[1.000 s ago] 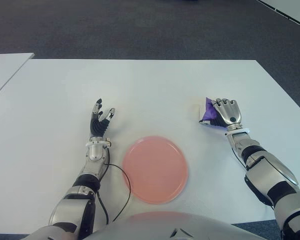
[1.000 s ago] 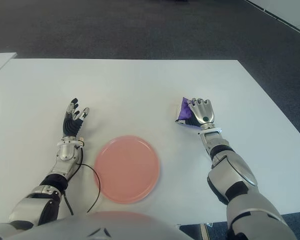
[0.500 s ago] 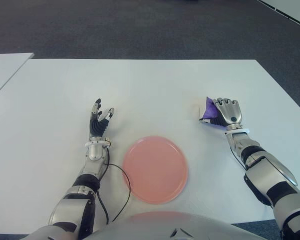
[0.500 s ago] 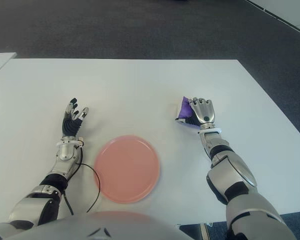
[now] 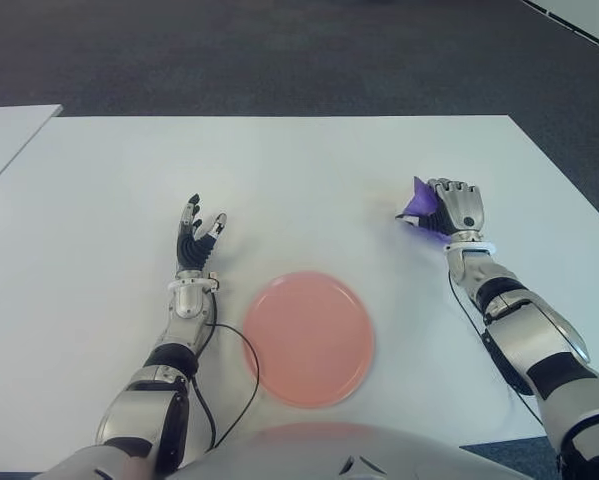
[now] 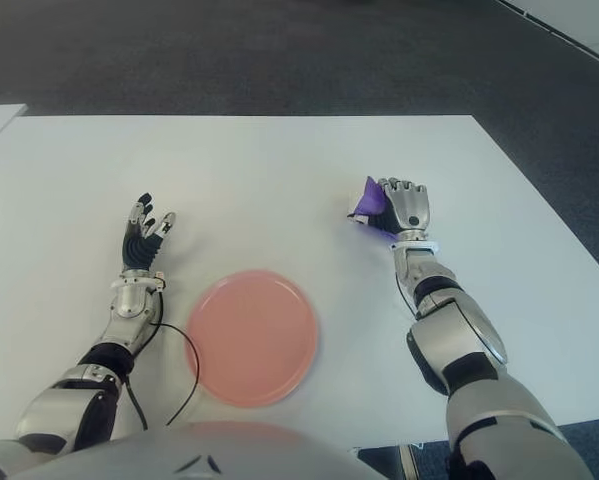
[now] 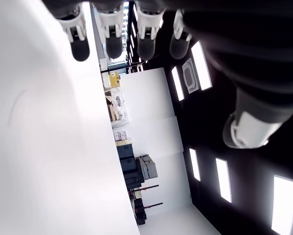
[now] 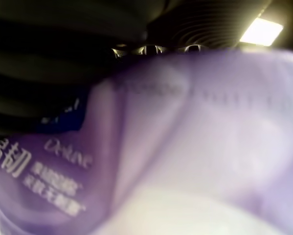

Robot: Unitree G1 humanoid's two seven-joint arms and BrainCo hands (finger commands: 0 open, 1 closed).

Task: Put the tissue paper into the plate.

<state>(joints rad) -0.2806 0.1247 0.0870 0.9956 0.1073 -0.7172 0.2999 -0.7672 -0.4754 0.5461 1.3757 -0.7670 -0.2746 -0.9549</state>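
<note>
Right hand (image 5: 457, 208) clamped on purple plastic tissue packet (image 5: 420, 209), ready for carry. Round pink plate (image 5: 309, 338) at its 8 o'clock. Left hand (image 5: 196, 244) splayed, empty, beside plate on white table (image 5: 299, 180).

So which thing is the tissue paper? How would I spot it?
Start at the big white table and find the pink plate near the robot's body. Look to the plate's right and farther away, where the right hand has its fingers curled around a small purple packet: that is the tissue paper. Nothing else on the table is purple.

The plate (image 5: 309, 338) lies between both hands (tissue pack (image 5: 418, 203) far right).
</note>
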